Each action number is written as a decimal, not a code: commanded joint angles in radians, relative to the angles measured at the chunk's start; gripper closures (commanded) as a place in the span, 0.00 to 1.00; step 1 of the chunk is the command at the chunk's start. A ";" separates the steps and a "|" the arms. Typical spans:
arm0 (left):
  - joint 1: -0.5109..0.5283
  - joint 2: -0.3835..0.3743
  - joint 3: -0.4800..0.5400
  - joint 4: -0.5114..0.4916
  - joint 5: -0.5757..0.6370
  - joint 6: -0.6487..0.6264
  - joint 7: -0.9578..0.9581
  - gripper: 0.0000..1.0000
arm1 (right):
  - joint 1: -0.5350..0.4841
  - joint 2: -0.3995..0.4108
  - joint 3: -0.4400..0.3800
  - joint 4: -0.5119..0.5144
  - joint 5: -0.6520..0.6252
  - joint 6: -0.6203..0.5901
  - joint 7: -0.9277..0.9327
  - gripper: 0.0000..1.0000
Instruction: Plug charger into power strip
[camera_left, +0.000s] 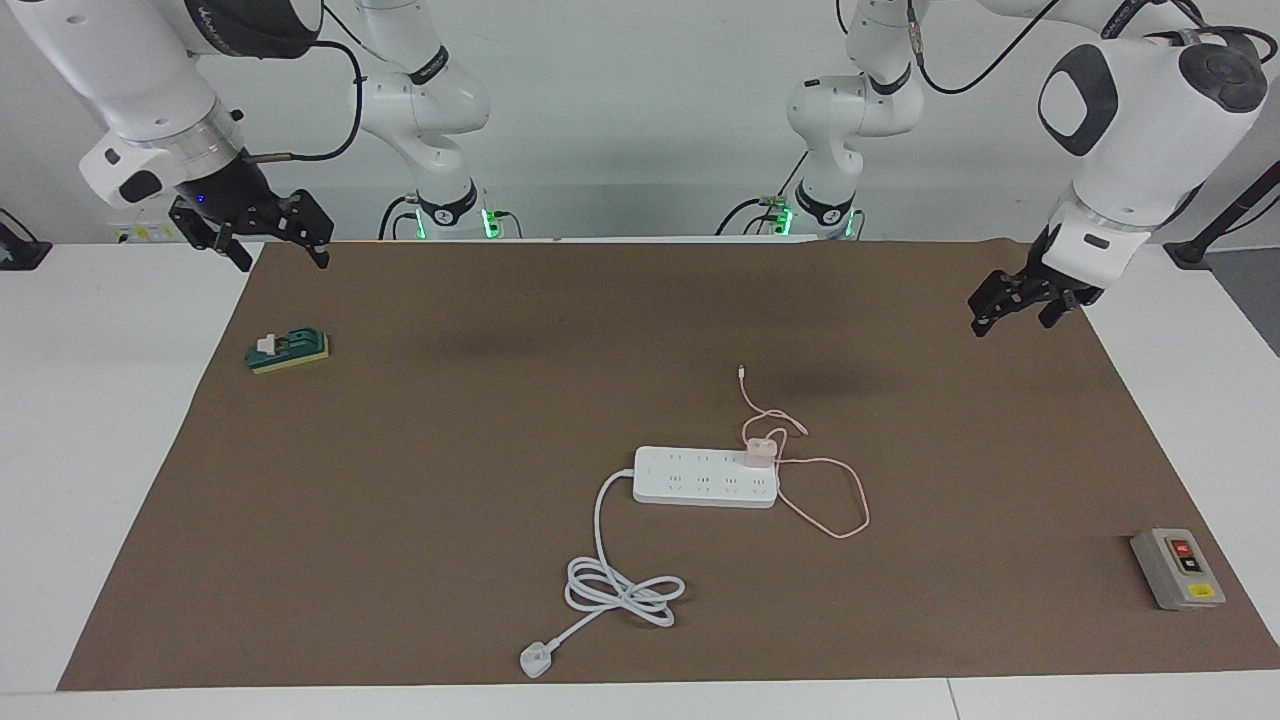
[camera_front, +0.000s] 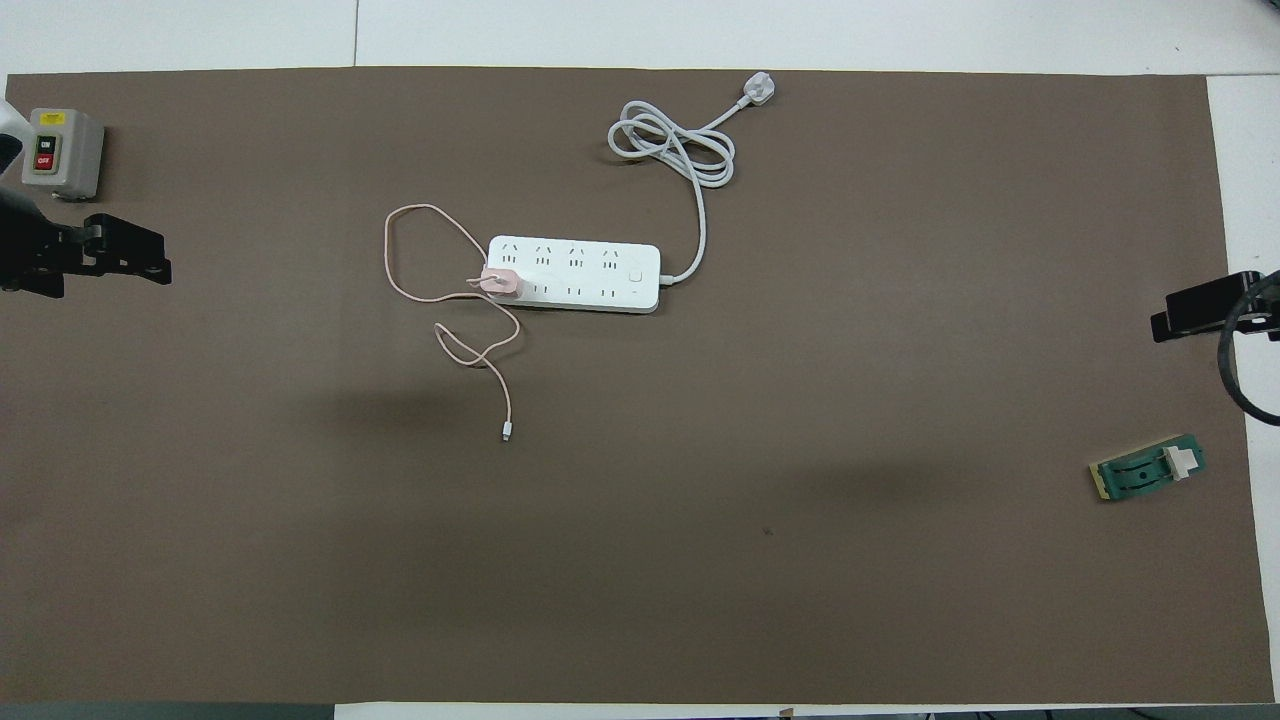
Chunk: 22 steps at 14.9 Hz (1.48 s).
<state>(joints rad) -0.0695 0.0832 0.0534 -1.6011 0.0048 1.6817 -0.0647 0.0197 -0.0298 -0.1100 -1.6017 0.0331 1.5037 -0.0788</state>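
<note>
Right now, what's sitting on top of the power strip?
The pink charger stands on the power strip at its end toward the left arm's side, its cable looping onto the mat. Whether its prongs are fully seated is hidden beneath it. The other sockets look bare.

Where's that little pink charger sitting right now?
The charger sits on the power strip, at the strip's end toward the left arm's side, near mid-table; its pink cable loops on the mat beside it.
</note>
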 joint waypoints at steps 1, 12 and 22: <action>0.007 -0.019 -0.007 0.007 0.017 -0.003 -0.009 0.00 | -0.004 -0.016 0.004 -0.023 -0.005 0.015 0.017 0.00; 0.016 -0.023 -0.024 0.044 0.003 -0.079 0.011 0.00 | -0.004 -0.016 0.004 -0.023 -0.005 0.017 0.016 0.00; 0.016 -0.037 -0.030 0.056 -0.006 -0.099 0.036 0.00 | -0.004 -0.016 0.004 -0.023 -0.005 0.015 0.016 0.00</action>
<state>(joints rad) -0.0651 0.0636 0.0379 -1.5503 0.0032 1.6057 -0.0434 0.0197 -0.0298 -0.1100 -1.6017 0.0331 1.5037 -0.0787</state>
